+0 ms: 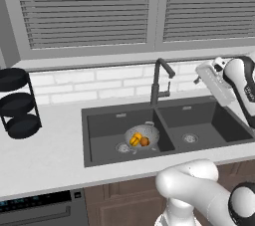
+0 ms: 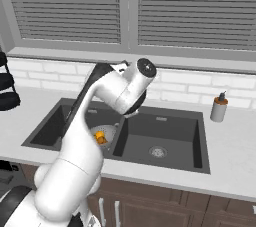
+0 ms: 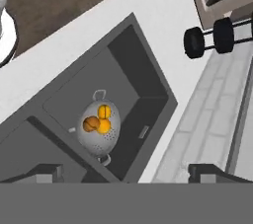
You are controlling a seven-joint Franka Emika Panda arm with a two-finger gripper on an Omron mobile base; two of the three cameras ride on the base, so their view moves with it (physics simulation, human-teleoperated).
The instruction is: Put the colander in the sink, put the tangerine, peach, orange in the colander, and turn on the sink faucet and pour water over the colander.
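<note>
Three fruits (image 3: 98,121) distinct from above, soap bottle (image 2: 218,108) at right.

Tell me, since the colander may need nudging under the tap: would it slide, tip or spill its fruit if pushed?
The colander looks like rigid metal on a short foot, so a low push would probably slide it across the sink floor. A push at the rim might rock it. The round fruit sits deep in the bowl, so it would likely roll inside rather than spill.

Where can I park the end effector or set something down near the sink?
Bare: the right basin around its drain, and the counter between rack and sink. Crowded: the left basin, holding the fruit-filled colander.
</note>
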